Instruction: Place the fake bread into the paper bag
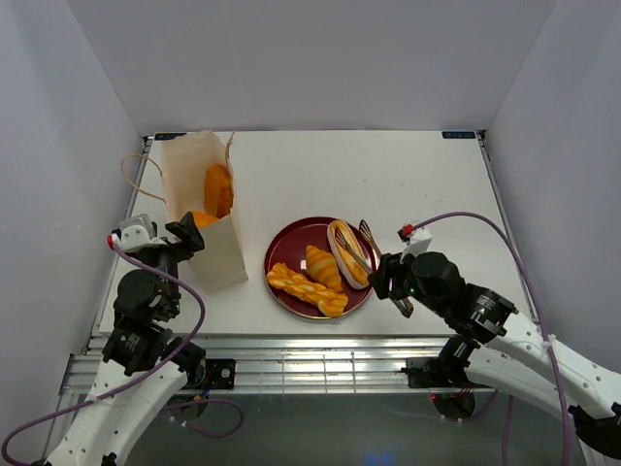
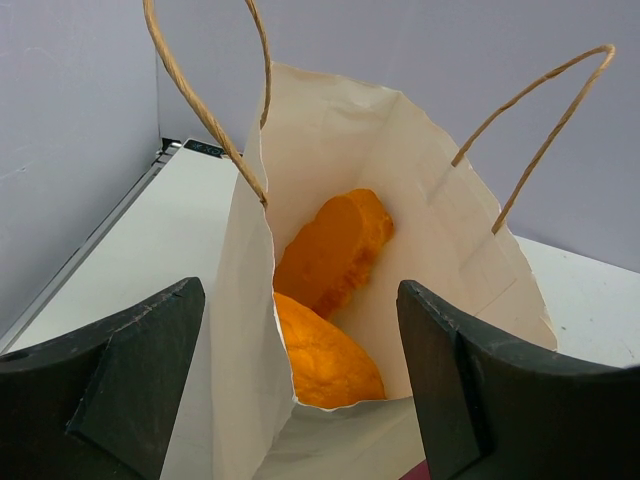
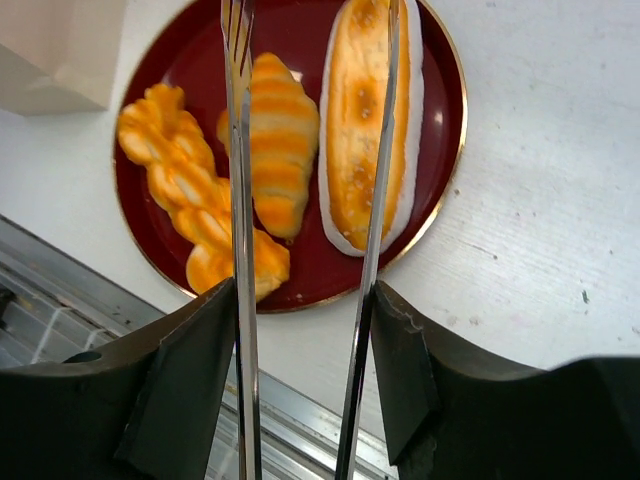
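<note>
The paper bag [image 1: 209,254] stands open at the left with two orange breads [image 1: 218,189] inside; they also show in the left wrist view [image 2: 335,245]. My left gripper [image 1: 189,233] is open, its jaws either side of the bag's near wall [image 2: 240,330]. A braid [image 1: 306,289], a croissant [image 1: 323,267] and a long cream-edged loaf [image 1: 346,250] lie on the dark red plate [image 1: 277,254]. My right gripper [image 1: 388,282] is shut on metal tongs [image 3: 240,200], whose open arms reach over the croissant [image 3: 280,140] and loaf [image 3: 365,120].
The plate's near rim [image 3: 300,300] lies close to the table's front edge, where a metal rail [image 1: 320,354] runs. The bag's string handles [image 2: 200,110] stick up above its mouth. White walls enclose the table on three sides.
</note>
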`<state>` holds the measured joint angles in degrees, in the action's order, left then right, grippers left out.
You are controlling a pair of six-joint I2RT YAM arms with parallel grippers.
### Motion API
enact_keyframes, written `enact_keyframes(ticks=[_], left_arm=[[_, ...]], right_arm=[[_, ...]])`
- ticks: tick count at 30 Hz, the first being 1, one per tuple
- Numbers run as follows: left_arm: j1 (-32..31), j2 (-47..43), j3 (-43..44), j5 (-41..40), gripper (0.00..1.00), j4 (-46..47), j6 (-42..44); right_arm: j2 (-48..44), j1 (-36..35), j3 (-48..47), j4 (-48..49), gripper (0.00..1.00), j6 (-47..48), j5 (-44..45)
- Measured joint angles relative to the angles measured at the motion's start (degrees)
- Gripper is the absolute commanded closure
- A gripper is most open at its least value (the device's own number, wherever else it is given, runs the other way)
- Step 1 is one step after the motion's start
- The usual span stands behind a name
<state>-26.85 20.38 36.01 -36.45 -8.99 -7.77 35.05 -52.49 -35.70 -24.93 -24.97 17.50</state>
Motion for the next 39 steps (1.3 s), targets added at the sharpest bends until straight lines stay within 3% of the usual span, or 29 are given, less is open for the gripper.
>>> enact_keyframes(ticks=[8,39], left_arm=[[0.0,0.0,0.0,0.0,0.12,0.0,0.0],[0.0,0.0,0.0,0.1,0.12,0.0,0.0]], right_arm=[[7.5,0.0,0.0,-4.6,0.37,-0.6,1.5],[11.4,0.0,2.1,-4.7,0.36,-1.5,-0.3]])
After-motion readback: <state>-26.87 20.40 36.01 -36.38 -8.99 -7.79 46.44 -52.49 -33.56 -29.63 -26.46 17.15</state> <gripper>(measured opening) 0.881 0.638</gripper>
